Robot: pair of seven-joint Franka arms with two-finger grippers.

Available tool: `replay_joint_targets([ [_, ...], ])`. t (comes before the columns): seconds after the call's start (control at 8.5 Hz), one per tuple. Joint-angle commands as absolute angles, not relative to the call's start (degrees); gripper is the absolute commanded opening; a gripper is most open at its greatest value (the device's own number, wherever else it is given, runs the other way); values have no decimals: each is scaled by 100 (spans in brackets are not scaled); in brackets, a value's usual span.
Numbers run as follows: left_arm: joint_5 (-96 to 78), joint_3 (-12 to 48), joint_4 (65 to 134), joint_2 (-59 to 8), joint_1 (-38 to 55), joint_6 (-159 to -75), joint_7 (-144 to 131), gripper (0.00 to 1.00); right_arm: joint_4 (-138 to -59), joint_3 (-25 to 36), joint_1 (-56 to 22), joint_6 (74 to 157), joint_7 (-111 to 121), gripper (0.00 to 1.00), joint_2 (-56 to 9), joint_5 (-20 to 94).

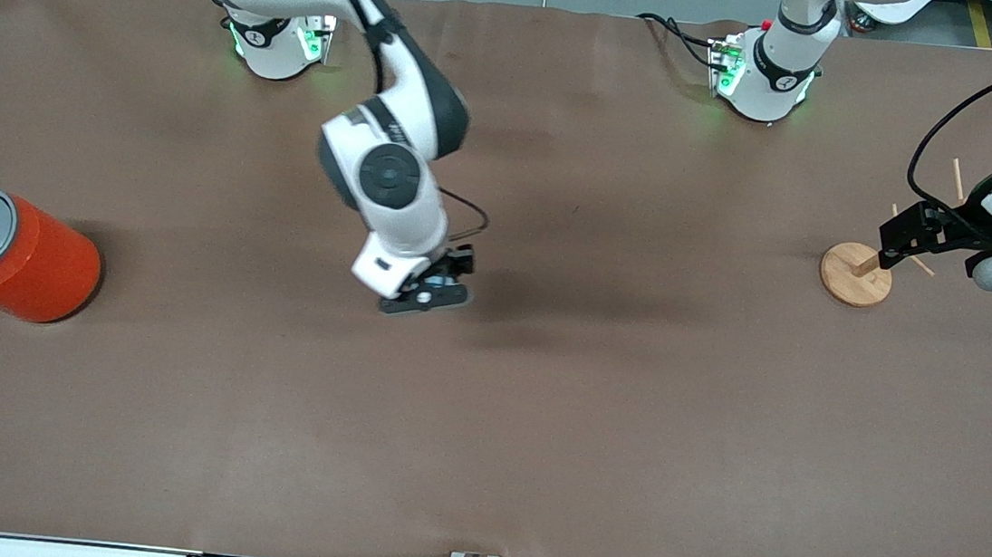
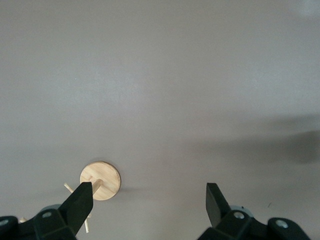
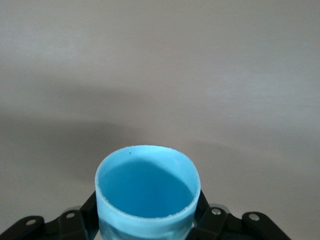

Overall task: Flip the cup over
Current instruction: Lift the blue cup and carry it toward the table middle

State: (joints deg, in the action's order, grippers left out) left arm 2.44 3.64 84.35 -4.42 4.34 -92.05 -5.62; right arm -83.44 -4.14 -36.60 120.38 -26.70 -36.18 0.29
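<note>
Clamped on the cup (image 3: 146, 192), your right gripper (image 1: 431, 293) holds it mouth-open over mid-table, well apart from the orange can (image 1: 7, 254). Your left gripper (image 2: 150, 202) waits, jaws spread, over the wooden peg stand (image 1: 856, 274).

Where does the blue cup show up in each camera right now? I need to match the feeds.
Front view: the cup is mostly hidden; only a sliver of it shows between the right gripper's fingers, over mid-table.
Left wrist view: not in it; only the open left gripper and the wooden peg stand.
Right wrist view: cup clamped between the fingers, mouth toward the camera.
Shared landmark: the brown table cover.
</note>
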Motion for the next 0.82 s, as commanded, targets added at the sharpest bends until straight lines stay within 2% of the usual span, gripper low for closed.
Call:
replay_joint_targets([
  [0.0, 281, 396, 8411, -413, 396, -9132, -475, 100, -7937, -343, -3919, 12172, -2804, 42, -3990, -78],
  [0.24, 281, 387, 8411, -413, 396, -9132, -475, 100, -7937, -369, -3981, 12190, -1825, 42, -4086, -789],
  [0.71, 281, 378, 8411, -404, 387, -9132, -466, 100, -7884, -369, -4516, 12463, 91, 42, -4315, -1327],
])
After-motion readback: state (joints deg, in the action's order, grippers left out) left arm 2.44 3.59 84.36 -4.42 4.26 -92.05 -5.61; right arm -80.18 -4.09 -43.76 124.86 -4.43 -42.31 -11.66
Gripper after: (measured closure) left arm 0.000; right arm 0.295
